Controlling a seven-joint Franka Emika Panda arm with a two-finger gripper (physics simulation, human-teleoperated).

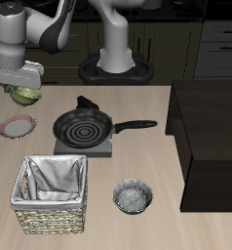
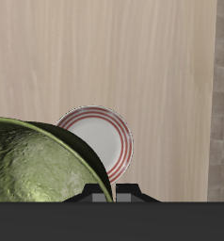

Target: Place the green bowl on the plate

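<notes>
Counting the items, two bowls are seen: one green bowl (image 1: 24,95) and one grey speckled bowl (image 1: 134,196). One plate (image 1: 17,126) with a reddish-pink rim, one black frying pan (image 1: 85,127) with spiral rings, one woven basket (image 1: 53,193) with a pale lining and one dark cabinet (image 1: 211,142) at the table's side are also seen. The pan is set on a grey square pad, between the plate and the cabinet; the basket and the grey bowl are placed nearer the table's front edge.

The green bowl is held off the wooden table (image 1: 137,229) by the gripper (image 1: 23,88), farther back than the plate and apart from it. In the wrist view, the bowl (image 2: 39,165) is seen close against the fingers (image 2: 86,197), its rim gripped between them, with the fingers narrowed onto that rim. Beyond the bowl's edge, the plate (image 2: 106,136) is seen lying flat on the table, partly hidden by the bowl.
</notes>
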